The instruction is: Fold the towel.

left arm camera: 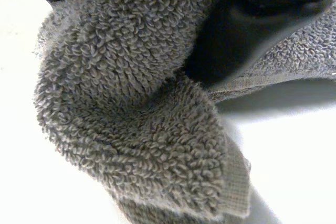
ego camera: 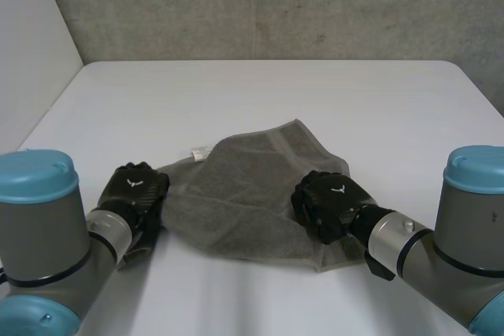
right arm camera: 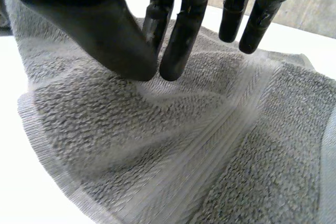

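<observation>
Left hand (ego camera: 138,190) clutches the left corner of the crumpled grey terry-cloth towel (ego camera: 236,198) lying on your white table (ego camera: 276,92); your robot's right hand (ego camera: 331,204) pinches a ridge of cloth between thumb and fingers near the towel's right edge.

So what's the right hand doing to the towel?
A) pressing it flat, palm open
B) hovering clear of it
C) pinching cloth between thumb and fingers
C: the right hand has thumb and fingers closed on a raised ridge of the towel.
</observation>
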You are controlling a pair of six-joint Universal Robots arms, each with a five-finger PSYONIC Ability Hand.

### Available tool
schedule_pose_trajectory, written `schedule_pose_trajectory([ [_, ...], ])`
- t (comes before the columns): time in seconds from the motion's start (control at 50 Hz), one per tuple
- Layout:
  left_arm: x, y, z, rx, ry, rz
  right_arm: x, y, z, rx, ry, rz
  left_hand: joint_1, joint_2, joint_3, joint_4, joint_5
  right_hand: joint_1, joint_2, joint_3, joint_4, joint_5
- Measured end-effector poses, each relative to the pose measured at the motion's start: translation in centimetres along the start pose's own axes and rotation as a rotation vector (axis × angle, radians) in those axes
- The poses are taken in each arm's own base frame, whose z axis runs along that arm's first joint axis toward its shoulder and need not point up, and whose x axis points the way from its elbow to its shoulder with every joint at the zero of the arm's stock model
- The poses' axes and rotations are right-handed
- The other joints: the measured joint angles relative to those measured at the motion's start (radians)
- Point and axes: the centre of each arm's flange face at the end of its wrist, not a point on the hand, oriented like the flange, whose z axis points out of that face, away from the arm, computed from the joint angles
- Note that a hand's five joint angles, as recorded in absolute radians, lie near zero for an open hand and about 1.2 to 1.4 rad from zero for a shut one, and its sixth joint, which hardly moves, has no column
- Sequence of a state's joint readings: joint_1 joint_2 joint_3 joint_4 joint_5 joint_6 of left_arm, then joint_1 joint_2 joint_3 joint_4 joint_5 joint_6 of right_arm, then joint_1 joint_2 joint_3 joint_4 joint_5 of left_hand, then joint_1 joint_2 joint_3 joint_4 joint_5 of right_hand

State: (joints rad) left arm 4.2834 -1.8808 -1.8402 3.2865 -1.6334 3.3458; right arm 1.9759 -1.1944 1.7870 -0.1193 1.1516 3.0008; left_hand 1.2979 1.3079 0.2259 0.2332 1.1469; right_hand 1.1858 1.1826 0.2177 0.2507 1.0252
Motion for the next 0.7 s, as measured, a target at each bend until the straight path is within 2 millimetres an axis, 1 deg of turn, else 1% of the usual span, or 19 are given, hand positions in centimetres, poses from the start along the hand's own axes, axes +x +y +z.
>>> schedule_pose_trajectory([
  [0.02,-0.1,-0.3,-0.1,0.009,0.004,-0.003,-0.1,0.1,-0.1,-0.011,-0.002,0.003,0.002,0.000,0.000,0.000,0.000,-0.156,-0.173,0.000,0.000,-0.159],
  [0.04,-0.2,-0.4,-0.1,0.010,0.005,-0.004,-0.1,0.1,-0.1,-0.015,-0.002,0.004,0.002,0.000,0.000,0.000,0.000,-0.229,-0.243,0.000,0.000,-0.231],
  [0.1,-0.4,-0.6,-0.2,0.012,0.008,-0.008,-0.3,0.4,-0.4,-0.032,0.000,0.005,0.004,0.001,0.000,0.000,0.000,-0.536,-0.538,0.000,0.000,-0.562],
  [0.12,-0.4,-0.6,-0.2,0.011,0.008,-0.008,-0.3,0.4,-0.4,-0.034,0.001,0.005,0.005,0.001,0.000,0.000,0.000,-0.578,-0.576,0.000,0.000,-0.608],
  [0.14,-0.5,-0.6,-0.2,0.008,0.007,-0.009,-0.3,0.6,-0.5,-0.039,0.003,0.004,0.008,0.001,0.000,0.000,0.000,-0.700,-0.691,0.000,0.000,-0.732],
  [0.18,-0.6,-0.5,-0.2,0.002,0.004,-0.011,-0.3,0.7,-0.7,-0.041,0.007,-0.001,0.013,0.001,0.000,0.000,0.000,-0.763,-0.761,0.000,0.000,-0.810],
  [0.24,-0.8,-0.3,-0.1,-0.008,-0.003,-0.015,-0.3,1.0,-1.0,-0.044,0.017,-0.017,0.022,0.001,0.000,0.000,0.000,-0.814,-0.800,0.000,0.000,-0.872],
  [0.36,-1.2,0.0,0.2,-0.021,-0.014,-0.022,-0.4,1.7,-1.6,-0.064,0.024,-0.041,0.022,0.001,0.000,0.000,0.000,-0.889,-0.862,0.000,0.000,-0.937],
  [0.44,-1.4,0.0,0.3,-0.023,-0.020,-0.025,-0.8,2.1,-2.0,-0.071,0.019,-0.047,0.022,0.001,0.000,0.000,0.000,-0.906,-0.889,0.000,0.000,-0.942],
  [0.56,-1.5,0.0,0.3,-0.024,-0.023,-0.028,-1.1,2.4,-1.9,-0.054,0.019,-0.065,0.022,0.001,0.000,0.000,0.000,-0.904,-0.889,0.000,0.000,-0.937],
  [0.62,-1.5,0.0,0.3,-0.025,-0.023,-0.028,-1.1,2.6,-1.5,-0.048,0.024,-0.076,0.022,0.001,0.000,0.000,0.000,-0.872,-0.872,0.000,0.000,-0.879],
  [0.7,-1.5,0.1,0.2,-0.026,-0.021,-0.029,-0.9,3.0,-0.9,-0.053,0.034,-0.092,0.022,0.001,0.000,0.000,0.000,-0.725,-0.721,0.000,0.000,-0.722],
])
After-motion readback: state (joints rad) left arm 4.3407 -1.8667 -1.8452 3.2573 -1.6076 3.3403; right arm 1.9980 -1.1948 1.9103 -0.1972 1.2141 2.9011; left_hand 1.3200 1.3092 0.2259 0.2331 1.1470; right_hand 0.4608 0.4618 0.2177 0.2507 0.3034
